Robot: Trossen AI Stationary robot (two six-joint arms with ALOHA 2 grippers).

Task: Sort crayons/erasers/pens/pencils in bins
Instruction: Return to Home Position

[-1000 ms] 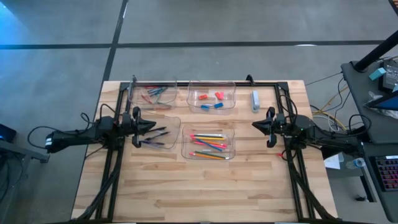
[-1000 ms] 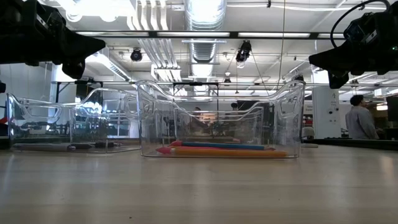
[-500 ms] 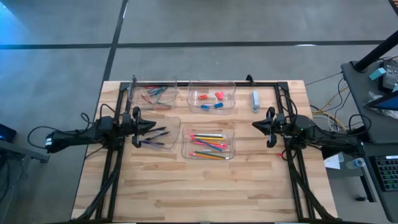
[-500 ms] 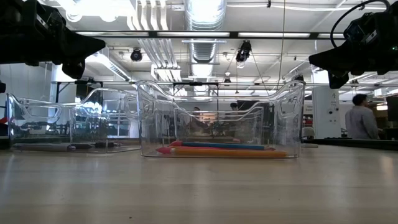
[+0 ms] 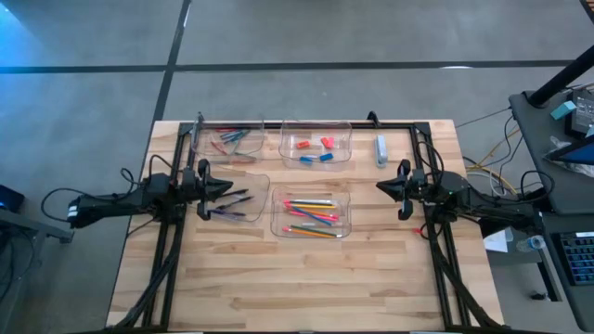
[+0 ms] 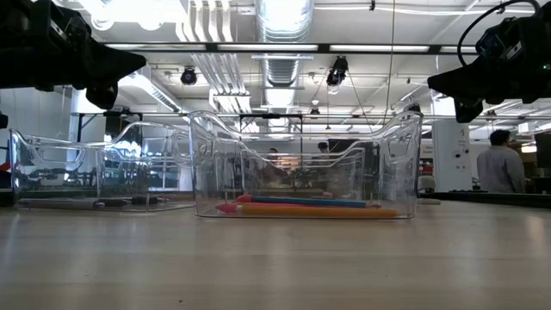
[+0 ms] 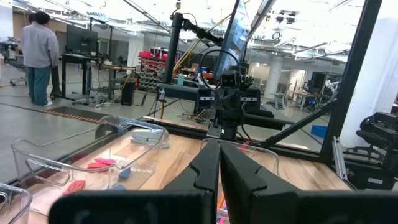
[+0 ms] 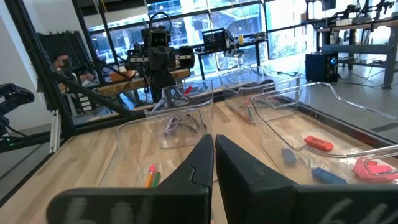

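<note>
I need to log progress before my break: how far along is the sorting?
It looks essentially done. Pencils lie in the near bin, erasers in the far middle bin, pens in the left bin, crayons in the far left bin. Nothing is in hand: the left gripper and right gripper hover shut. Only a pale oblong item lies loose on the table.

The left arm is reaching in from the table's left edge, lying low and roughly level, its left gripper (image 5: 225,189) pointing toward the table's middle with fingers (image 7: 208,163) pressed together and holding nothing. The right arm is mirroring it from the right edge, its right gripper (image 5: 380,187) facing inward, fingers (image 8: 202,152) likewise closed and holding nothing. Both are hanging above the tabletop.
</note>
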